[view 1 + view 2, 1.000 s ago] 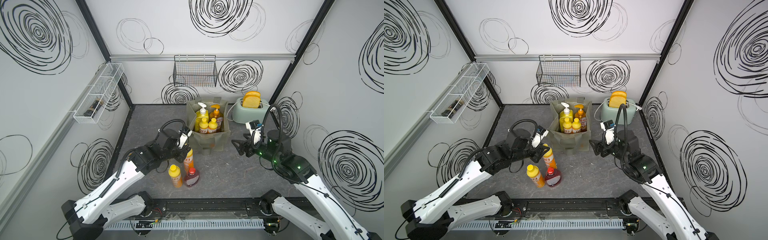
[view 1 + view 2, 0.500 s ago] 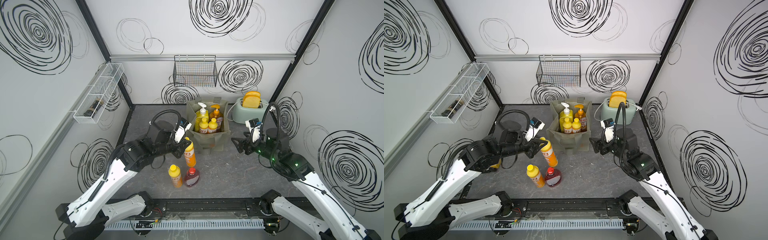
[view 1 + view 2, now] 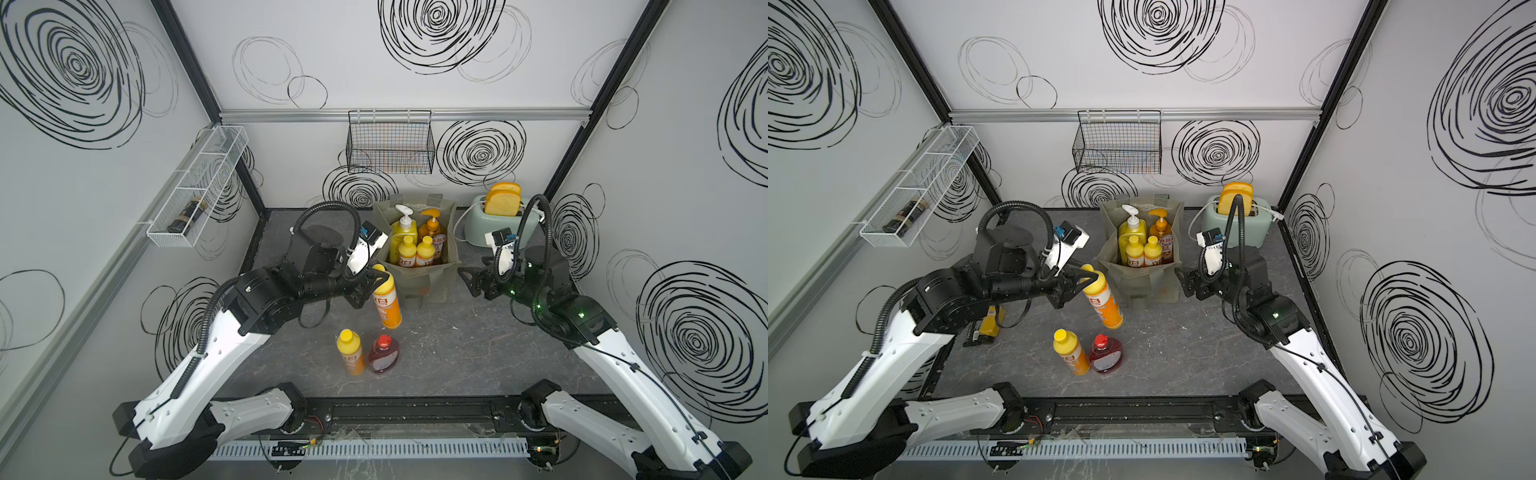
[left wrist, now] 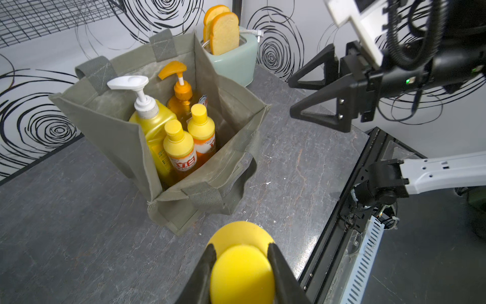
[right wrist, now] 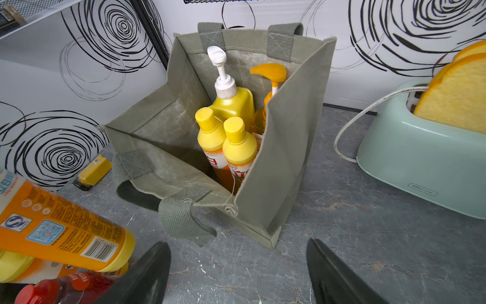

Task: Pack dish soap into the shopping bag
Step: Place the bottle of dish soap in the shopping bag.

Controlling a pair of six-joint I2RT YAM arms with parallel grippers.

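Left claw (image 3: 375,279) pinches yellow cap of small orange bottle (image 3: 387,307), held tilted above counter (image 3: 457,345) beside shopping bag (image 3: 436,278); right claw (image 3: 465,281) spread wide, empty.

- Arms (image 3: 216,353): white shells, black joints.
- Black corrugated cable (image 3: 328,204) arches over each wrist.
- Small green lights (image 3: 539,306), possibly status LEDs, on the right arm.
- Black triangular fingers (image 4: 326,100) with screws.

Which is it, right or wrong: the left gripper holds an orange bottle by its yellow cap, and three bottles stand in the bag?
Wrong count. Four bottles stand in the shopping bag, not three: the yellow pump bottle, the amber pump bottle and two small orange bottles, per the left wrist view. The left gripper does hold an orange bottle by its yellow cap.
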